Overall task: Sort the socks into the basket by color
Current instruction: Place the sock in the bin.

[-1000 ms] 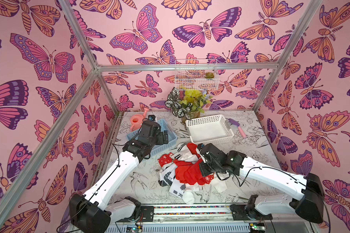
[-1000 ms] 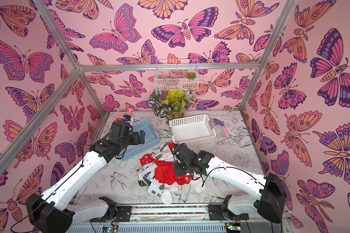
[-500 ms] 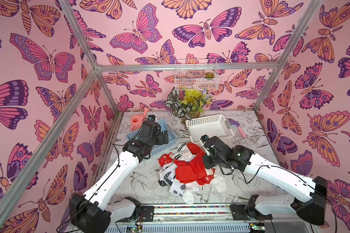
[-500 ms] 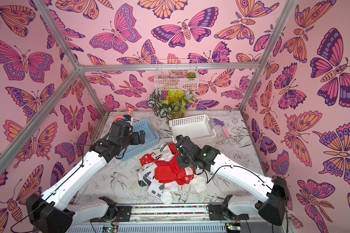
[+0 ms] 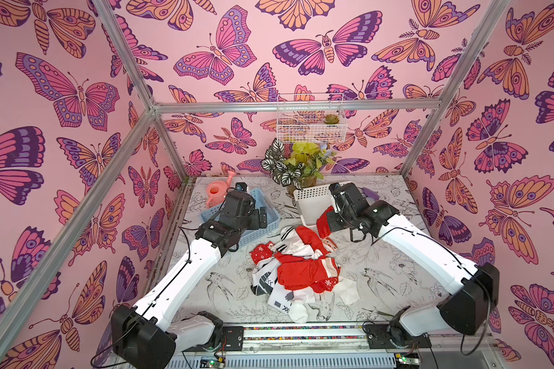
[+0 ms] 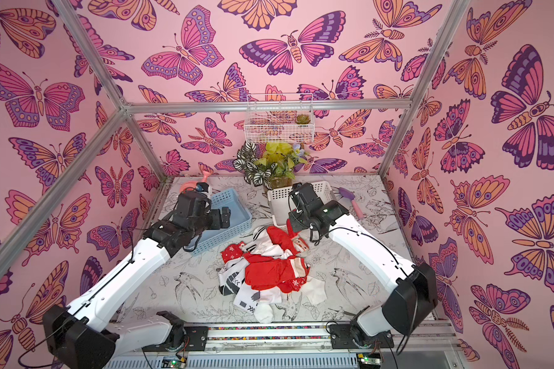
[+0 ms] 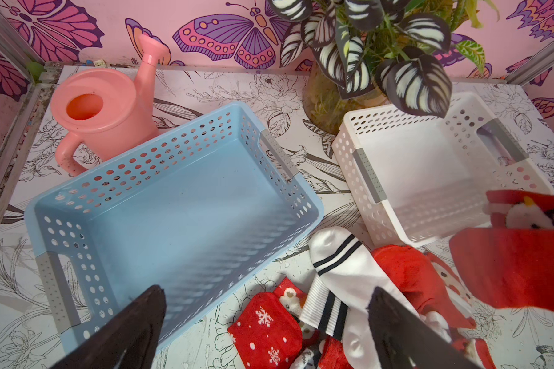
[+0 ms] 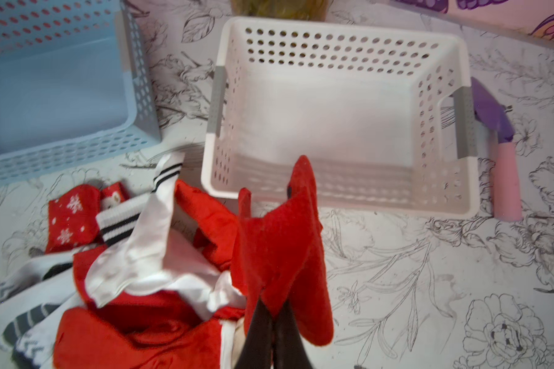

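Two end effectors, one load. The right end effector (image 8: 274, 311) is clamped shut on a red sock (image 8: 279, 242). The sock appears to hang lengthwise below it, just short of the near wall of the white basket (image 8: 381, 204), which lies straight ahead. The left end effector (image 7: 266, 289) is spread wide and empty above the blue basket (image 7: 179, 140). Other socks (image 5: 301, 271) lie heaped on the desk (image 5: 390, 274) between the arms.

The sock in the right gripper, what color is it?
The sock is mainly red, clearest in the right wrist view.
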{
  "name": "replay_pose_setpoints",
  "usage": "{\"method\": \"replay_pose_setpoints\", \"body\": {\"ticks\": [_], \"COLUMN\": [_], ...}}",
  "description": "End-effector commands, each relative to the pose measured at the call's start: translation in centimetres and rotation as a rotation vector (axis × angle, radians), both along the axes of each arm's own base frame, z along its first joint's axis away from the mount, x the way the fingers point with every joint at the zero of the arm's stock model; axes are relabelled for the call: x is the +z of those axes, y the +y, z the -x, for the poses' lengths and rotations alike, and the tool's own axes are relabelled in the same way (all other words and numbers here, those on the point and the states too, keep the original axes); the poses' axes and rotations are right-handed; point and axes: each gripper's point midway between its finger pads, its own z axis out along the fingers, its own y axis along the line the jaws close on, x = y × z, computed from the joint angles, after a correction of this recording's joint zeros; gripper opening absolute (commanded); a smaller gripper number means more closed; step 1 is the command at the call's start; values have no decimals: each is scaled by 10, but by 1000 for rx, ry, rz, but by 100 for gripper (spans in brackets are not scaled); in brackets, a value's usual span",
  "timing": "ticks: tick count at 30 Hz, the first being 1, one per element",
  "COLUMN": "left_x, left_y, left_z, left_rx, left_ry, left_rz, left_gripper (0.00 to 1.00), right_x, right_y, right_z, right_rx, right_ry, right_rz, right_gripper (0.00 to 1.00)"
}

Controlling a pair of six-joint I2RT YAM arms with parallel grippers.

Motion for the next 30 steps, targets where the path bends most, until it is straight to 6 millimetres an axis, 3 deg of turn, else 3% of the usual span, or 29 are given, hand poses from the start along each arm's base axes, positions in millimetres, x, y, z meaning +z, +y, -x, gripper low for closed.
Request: {"method": "replay_pose_setpoints", "body": {"ticks": [1, 7, 13, 24, 30], "left_x": [-6, -2, -1, -5, -9], "left_y": [-3, -2, -1, -3, -4], "left_z": [0, 1, 2, 0, -1], "left_rx": [-9, -5, -4, -10, -13], "left_ry": [6, -9, -15, -2, 10], "left_rz": [7, 10, 7, 4, 3], "left_gripper": [100, 100, 100, 100, 100], "right_x": [17, 9, -5, -32, -57], "right_y": [1, 12, 33, 64, 51], "right_z": [-28, -65, -88, -93, -97], "right_rx": [-20, -69, -55, 6, -31], "right_ry": [-67, -53, -30, 64, 149], "right_rz": [-19, -81, -127, -242, -359], "right_gripper": [0, 0, 0, 0, 0]}}
